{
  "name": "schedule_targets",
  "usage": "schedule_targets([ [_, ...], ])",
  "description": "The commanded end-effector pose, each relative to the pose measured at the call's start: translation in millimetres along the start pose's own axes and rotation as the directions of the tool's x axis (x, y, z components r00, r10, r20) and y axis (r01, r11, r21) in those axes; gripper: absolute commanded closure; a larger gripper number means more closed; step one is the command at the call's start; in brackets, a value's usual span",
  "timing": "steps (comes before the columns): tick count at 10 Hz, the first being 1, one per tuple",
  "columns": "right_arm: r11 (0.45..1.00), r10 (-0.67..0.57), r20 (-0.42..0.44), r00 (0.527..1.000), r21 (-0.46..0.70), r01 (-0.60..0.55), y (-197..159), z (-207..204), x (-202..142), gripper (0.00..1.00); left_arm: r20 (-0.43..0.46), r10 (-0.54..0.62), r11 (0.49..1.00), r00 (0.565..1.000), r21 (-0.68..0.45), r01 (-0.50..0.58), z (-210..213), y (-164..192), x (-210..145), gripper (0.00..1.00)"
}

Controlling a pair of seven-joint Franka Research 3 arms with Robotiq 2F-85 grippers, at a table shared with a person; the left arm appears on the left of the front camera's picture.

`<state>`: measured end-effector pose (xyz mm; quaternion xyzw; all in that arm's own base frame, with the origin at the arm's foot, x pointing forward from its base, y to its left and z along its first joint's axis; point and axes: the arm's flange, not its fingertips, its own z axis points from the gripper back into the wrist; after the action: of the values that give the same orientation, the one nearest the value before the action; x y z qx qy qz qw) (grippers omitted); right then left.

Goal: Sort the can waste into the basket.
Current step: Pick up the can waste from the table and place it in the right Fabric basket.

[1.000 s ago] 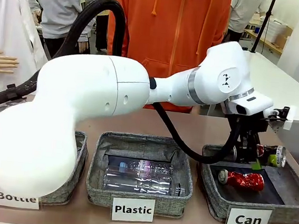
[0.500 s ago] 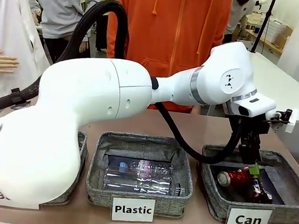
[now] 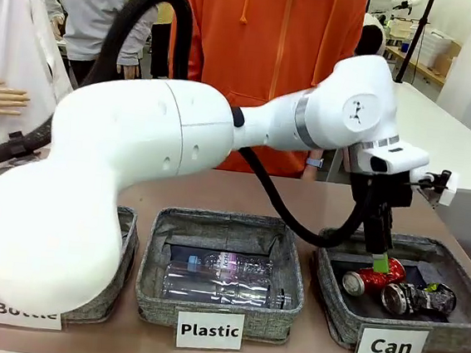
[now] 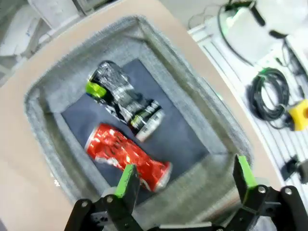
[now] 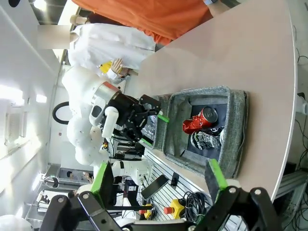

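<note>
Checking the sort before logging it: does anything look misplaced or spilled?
Nothing stands out. The red can and the dark can, both crushed, lie inside the Can basket; the left claw hangs open above them.

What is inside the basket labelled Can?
Basket holds a crushed red can and a crushed dark can, apart on the lining. The left gripper partly covers the red one in front.

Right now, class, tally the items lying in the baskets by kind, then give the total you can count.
Crushed cans: 2, a red can and a dark can, in the Can basket
Clear plastic bottles: 2, in the Plastic basket
Total: 4
</note>
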<state>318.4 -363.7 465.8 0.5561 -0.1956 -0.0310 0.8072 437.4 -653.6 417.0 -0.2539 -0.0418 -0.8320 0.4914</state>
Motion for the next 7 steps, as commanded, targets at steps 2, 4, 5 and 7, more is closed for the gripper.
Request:
schedule_targets([
  [2,0.997,0.075,-0.040,0.996,0.001,-0.075,15.7,-51.7,16.7,0.00,-0.076,0.055,0.998,0.996,-0.010,-0.056,49.2,-62.2,-22.7,0.00],
  [4,0.989,0.138,-0.150,0.979,-0.033,-0.144,31.0,-109.2,23.7,0.00,-0.113,0.136,0.989,0.984,0.068,-0.129,78.2,-120.0,-52.7,0.00],
  [5,0.976,0.186,-0.220,0.957,-0.075,-0.207,40.1,-139.8,19.4,0.00,-0.091,0.213,0.971,0.973,0.127,-0.201,96.3,-149.8,-77.5,0.00],
  [7,0.961,0.266,-0.308,0.913,0.005,-0.278,58.7,-185.8,4.0,0.00,-0.020,0.414,0.883,0.910,0.251,-0.396,132.2,-194.9,-131.0,0.00],
])
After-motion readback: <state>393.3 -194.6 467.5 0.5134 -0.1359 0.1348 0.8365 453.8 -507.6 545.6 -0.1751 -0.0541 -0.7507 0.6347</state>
